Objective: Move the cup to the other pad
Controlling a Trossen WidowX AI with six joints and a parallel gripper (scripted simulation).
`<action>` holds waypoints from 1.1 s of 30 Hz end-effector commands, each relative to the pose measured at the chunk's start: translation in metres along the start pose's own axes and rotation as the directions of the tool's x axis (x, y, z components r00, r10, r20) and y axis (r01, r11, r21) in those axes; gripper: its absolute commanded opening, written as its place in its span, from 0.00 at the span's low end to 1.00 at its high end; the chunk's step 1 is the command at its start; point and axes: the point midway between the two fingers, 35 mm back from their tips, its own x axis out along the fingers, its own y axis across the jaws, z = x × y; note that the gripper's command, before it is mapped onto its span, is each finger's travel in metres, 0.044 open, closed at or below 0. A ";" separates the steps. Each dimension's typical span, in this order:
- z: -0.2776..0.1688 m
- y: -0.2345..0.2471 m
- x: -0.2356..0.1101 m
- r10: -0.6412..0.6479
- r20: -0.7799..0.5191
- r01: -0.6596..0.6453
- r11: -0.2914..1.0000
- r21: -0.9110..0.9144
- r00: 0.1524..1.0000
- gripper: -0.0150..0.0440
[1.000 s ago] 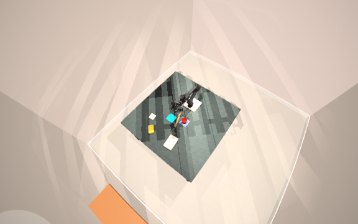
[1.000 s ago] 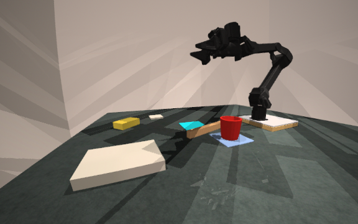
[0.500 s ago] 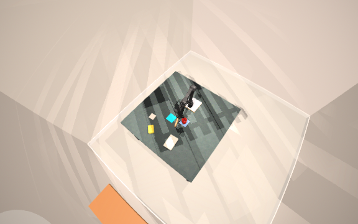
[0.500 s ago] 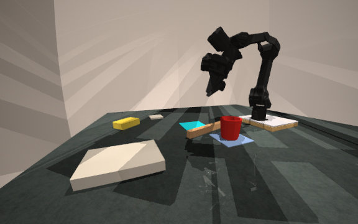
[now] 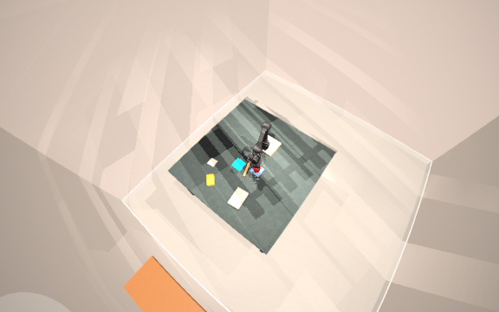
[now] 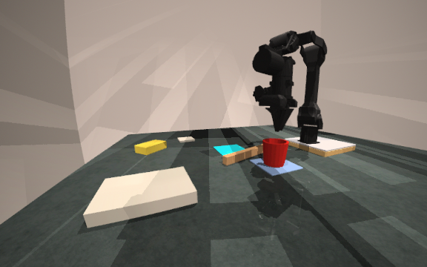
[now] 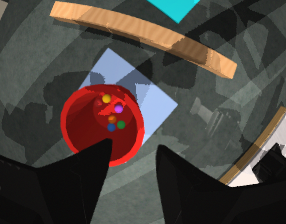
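The red cup (image 5: 256, 170) (image 6: 275, 153) (image 7: 96, 142) stands upright on the pale blue pad (image 6: 293, 167) (image 7: 159, 106). Several coloured marbles (image 7: 118, 108) lie inside it in the wrist view. The other pad, cyan (image 5: 238, 165) (image 6: 229, 149) (image 7: 176, 9), lies flat beyond the wooden bar and has nothing on it. My gripper (image 6: 278, 129) (image 7: 134, 148) points down above the cup, with its fingers partly open and nothing between them. In the wrist view the left fingertip overlaps the cup's near rim and the right one is beside the cup.
A long wooden bar (image 5: 246, 169) (image 6: 241, 156) (image 7: 139, 30) lies between the two pads. A large cream slab (image 5: 238, 198) (image 6: 143, 193), a yellow block (image 5: 210, 179) (image 6: 150, 147) and a small pale tile (image 5: 212, 162) (image 6: 186, 139) lie farther off. The arm's base stands on a white-topped board (image 6: 337, 145).
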 end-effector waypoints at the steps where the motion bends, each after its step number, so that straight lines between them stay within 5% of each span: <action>1: -0.003 -0.001 0.000 -0.025 -0.010 0.025 0.999 0.020 1.000 0.50; 33: -0.002 -0.001 0.047 -0.025 -0.010 0.025 0.999 0.020 1.000 0.50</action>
